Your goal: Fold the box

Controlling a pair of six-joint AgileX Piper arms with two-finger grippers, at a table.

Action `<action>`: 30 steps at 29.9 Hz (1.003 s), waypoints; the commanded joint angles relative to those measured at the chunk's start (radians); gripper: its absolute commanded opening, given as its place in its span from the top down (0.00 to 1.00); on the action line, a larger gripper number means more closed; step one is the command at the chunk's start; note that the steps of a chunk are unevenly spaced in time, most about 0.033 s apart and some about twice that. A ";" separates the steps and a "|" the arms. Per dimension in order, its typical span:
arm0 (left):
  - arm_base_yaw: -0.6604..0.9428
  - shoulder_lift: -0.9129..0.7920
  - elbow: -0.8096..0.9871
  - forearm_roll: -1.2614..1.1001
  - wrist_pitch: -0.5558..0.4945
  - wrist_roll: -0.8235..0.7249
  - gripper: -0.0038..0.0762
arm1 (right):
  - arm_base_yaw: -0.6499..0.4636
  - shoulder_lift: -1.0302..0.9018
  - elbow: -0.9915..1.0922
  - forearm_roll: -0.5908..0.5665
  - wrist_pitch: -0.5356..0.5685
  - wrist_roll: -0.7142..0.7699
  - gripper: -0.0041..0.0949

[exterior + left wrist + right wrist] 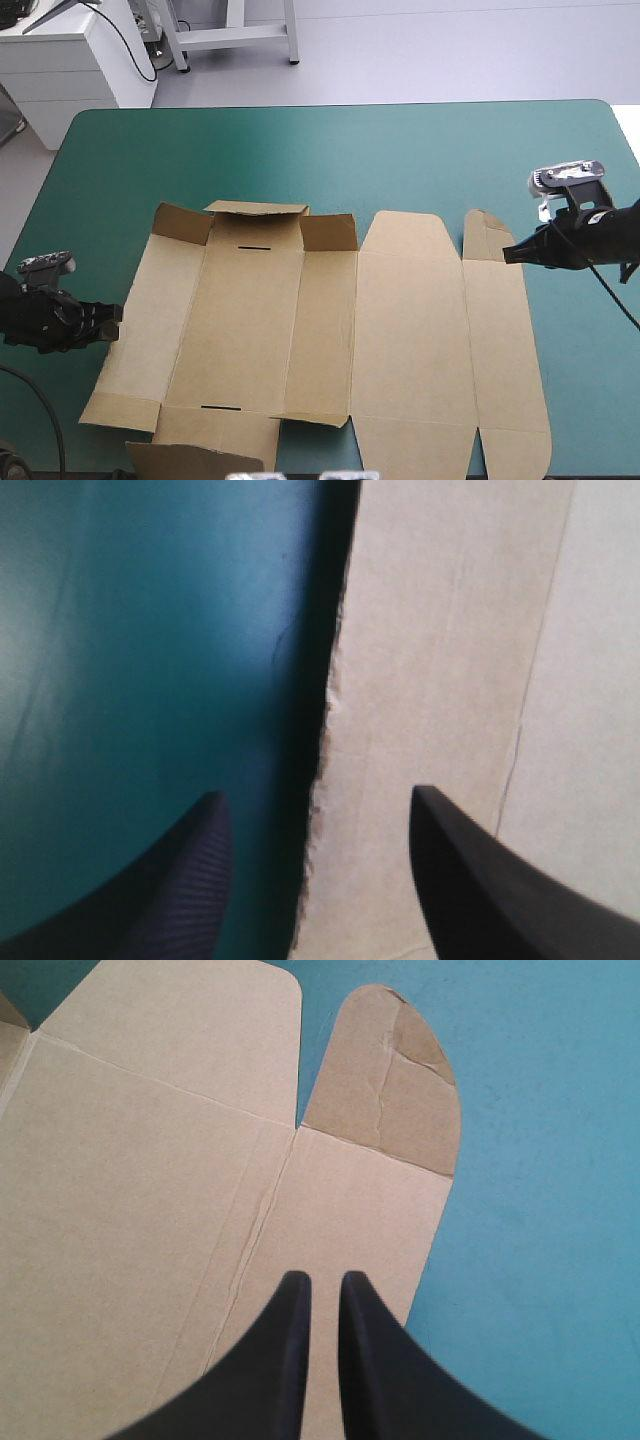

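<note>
Probably the risk sits w/ the L claw [315,792], open astride the left edge of the box [400,330], flat on the counter [400,150]: a shallow bite may slip or tear it, esp. as the R claw [323,1276], nearly closed, grips nothing.

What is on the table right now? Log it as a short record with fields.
box: brown board sheet, spread open and mostly flat on the teal-green cover
far flaps: tilted up at the box's left half
left gripper: fingers open, the box's left edge between them
right gripper: fingers all but shut, over the box's narrow right panel
walls: none raised or tucked yet
</note>
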 commanded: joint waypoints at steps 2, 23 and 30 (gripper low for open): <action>0.004 0.001 -0.023 -0.001 -0.032 -0.020 0.39 | -0.007 -0.024 -0.025 0.021 -0.038 -0.021 0.87; 0.004 0.175 -0.022 -0.105 0.017 0.134 0.43 | 0.000 -0.024 -0.025 0.019 -0.029 -0.021 0.87; 0.004 0.229 -0.016 -0.189 0.089 0.188 0.43 | 0.000 -0.024 -0.025 0.019 -0.024 -0.021 0.87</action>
